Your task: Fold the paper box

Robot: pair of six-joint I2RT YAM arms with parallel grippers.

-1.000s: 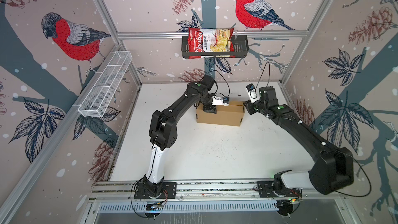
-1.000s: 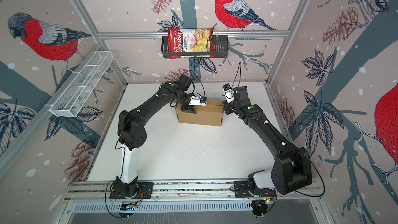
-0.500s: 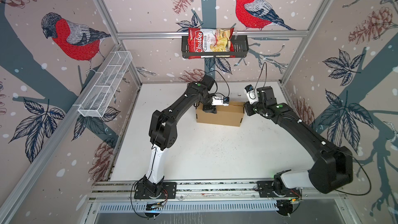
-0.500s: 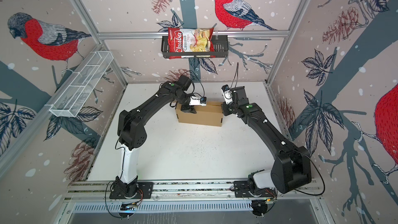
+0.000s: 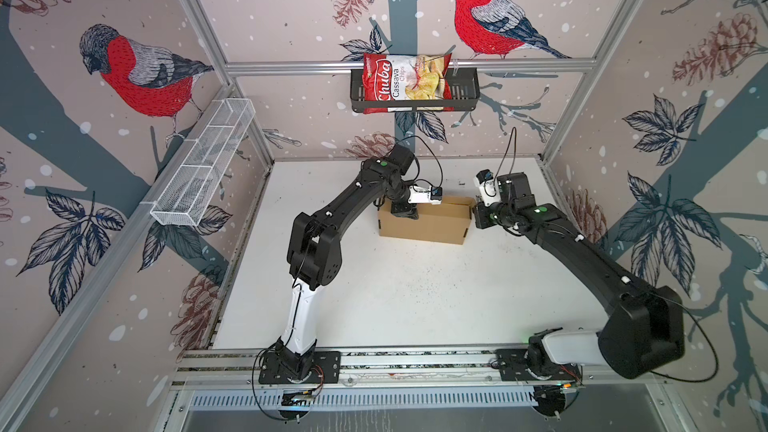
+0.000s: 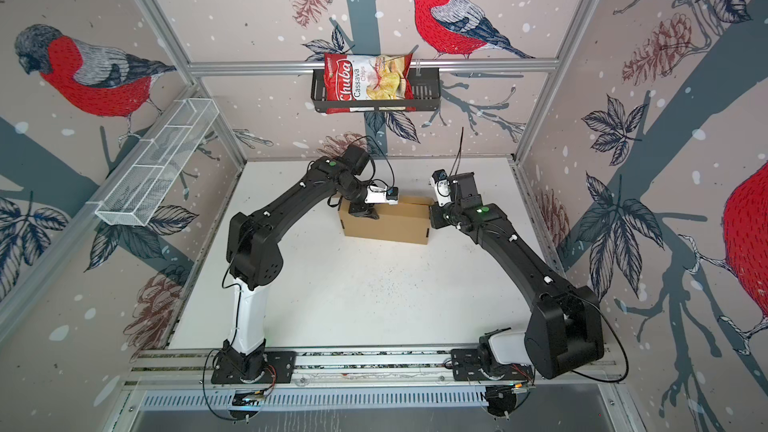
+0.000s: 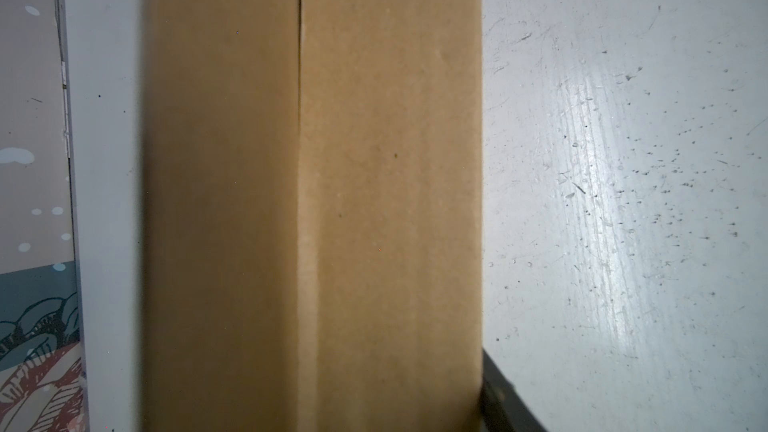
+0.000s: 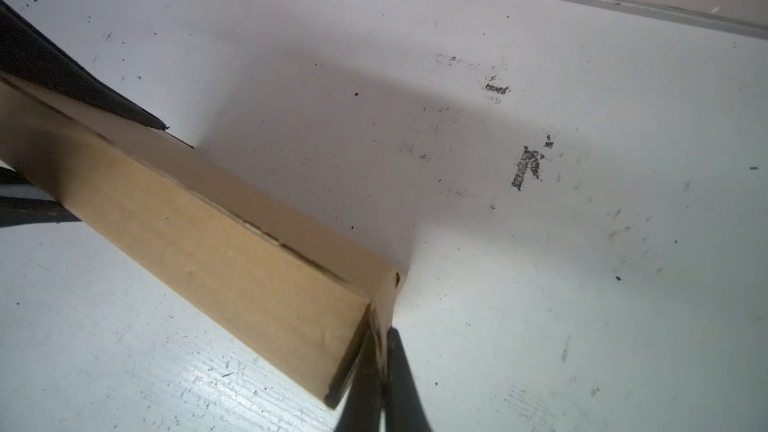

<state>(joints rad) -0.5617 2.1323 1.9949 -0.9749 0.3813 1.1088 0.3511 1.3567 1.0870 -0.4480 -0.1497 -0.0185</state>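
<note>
The paper box (image 5: 432,224) is plain brown cardboard and stands on the white table toward the back, seen in both top views (image 6: 388,224). My left gripper (image 5: 405,214) reaches down over its left part and straddles its thickness. In the left wrist view the box (image 7: 374,184) fills the middle and one dark finger (image 7: 503,405) presses its side; the other finger is hidden. At the box's right end, my right gripper (image 8: 384,340) is shut on a thin cardboard end flap (image 8: 388,297). A top view shows this gripper (image 5: 476,213) against that end.
A red chips bag (image 5: 405,78) sits in a black basket (image 5: 467,95) on the back wall. A white wire rack (image 5: 203,168) hangs on the left wall. The white table (image 5: 415,297) stretches in front of the box, with walls on three sides.
My right gripper was already at the box's right end and has now closed on its end flap. The left arm and the box have stayed put.
</note>
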